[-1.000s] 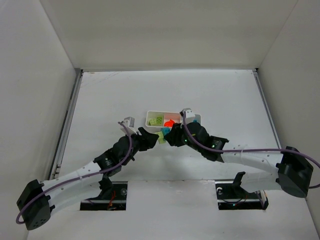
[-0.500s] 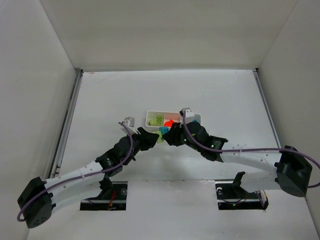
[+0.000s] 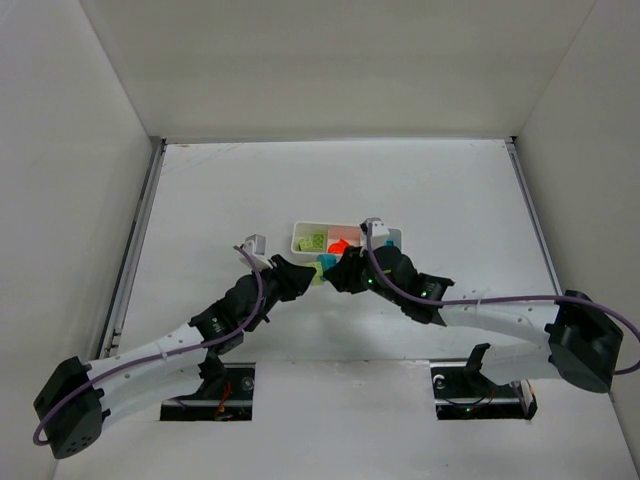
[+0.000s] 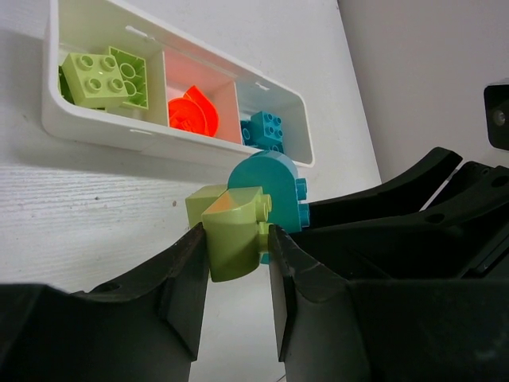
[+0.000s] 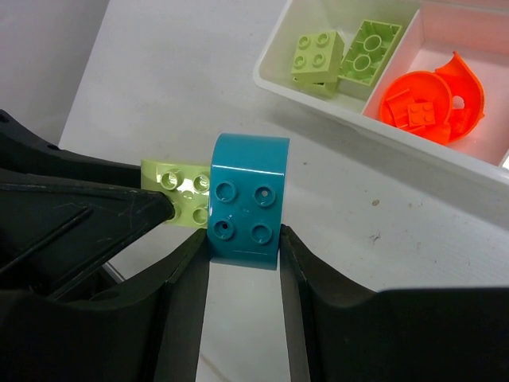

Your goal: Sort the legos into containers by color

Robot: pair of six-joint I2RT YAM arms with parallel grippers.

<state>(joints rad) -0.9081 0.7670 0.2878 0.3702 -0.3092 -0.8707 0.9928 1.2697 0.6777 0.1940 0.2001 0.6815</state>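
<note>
Top external: white table, white walls.

white tray was laid flat, with three compartments. two yellow-green legos were seen in the left one, orange-red pieces in the middle, a cyan-blue brick in the right. just beside the tray, a rounded teal lego was pinched by the right gripper and butted against a yellow-green piece pinched by the left gripper.
</note>
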